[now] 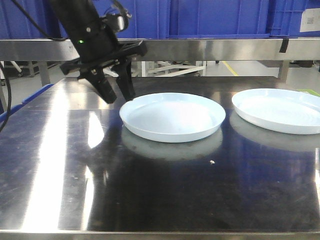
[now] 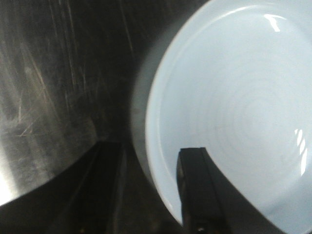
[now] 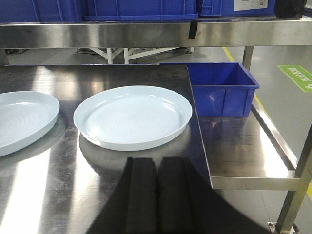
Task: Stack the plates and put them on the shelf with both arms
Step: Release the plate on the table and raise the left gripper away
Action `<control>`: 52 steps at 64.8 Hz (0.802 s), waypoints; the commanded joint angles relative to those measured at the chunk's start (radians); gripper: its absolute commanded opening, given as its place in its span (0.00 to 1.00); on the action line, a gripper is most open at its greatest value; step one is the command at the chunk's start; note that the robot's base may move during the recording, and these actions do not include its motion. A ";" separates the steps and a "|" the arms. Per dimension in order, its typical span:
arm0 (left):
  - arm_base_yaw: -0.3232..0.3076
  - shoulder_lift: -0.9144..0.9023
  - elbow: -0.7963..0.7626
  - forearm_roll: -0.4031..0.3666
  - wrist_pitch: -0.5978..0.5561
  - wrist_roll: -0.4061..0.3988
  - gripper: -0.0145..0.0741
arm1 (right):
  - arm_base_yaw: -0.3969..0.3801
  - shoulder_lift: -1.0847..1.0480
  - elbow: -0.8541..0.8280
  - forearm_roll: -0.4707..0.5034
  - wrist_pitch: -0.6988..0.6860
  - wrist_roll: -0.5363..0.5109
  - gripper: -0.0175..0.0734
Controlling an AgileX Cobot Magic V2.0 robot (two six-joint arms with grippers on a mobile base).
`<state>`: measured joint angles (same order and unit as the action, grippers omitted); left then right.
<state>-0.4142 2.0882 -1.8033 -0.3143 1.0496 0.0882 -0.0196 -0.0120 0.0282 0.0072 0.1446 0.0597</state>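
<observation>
In the front view, the left gripper is hanging wide open at the left rim of the left plate and gripping nothing. One fingertip is sitting right at the rim and the other is staying outside it, over the table. The right plate is lying flat near the left plate, not touching it.

In the left wrist view, the plate's rim is running between the spread fingers. One finger is hanging over the plate's inside, the other over bare table.

In the right wrist view, the right gripper is pointing at the right plate, which is lying ahead and apart from it. Its fingers are sitting together with only a slit between them, grasping nothing. A bin is standing to the right.
</observation>
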 commanded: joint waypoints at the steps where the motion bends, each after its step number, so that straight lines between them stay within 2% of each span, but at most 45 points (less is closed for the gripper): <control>1: -0.022 -0.103 -0.029 0.009 -0.014 -0.007 0.44 | -0.003 -0.017 0.002 0.000 -0.082 -0.007 0.25; 13: -0.062 -0.182 0.016 0.092 -0.066 -0.007 0.25 | -0.003 -0.017 0.002 0.000 -0.082 -0.007 0.25; 25: -0.081 -0.292 0.173 0.113 -0.225 -0.007 0.26 | -0.003 -0.017 0.002 0.000 -0.082 -0.007 0.25; 36: -0.081 -0.433 0.396 0.148 -0.470 -0.007 0.26 | -0.003 -0.017 0.002 0.000 -0.082 -0.007 0.25; 52: -0.079 -0.680 0.807 0.181 -0.900 -0.007 0.26 | -0.003 -0.017 0.002 0.000 -0.082 -0.007 0.25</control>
<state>-0.4898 1.5365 -1.0849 -0.1345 0.3541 0.0882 -0.0196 -0.0120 0.0282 0.0072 0.1446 0.0597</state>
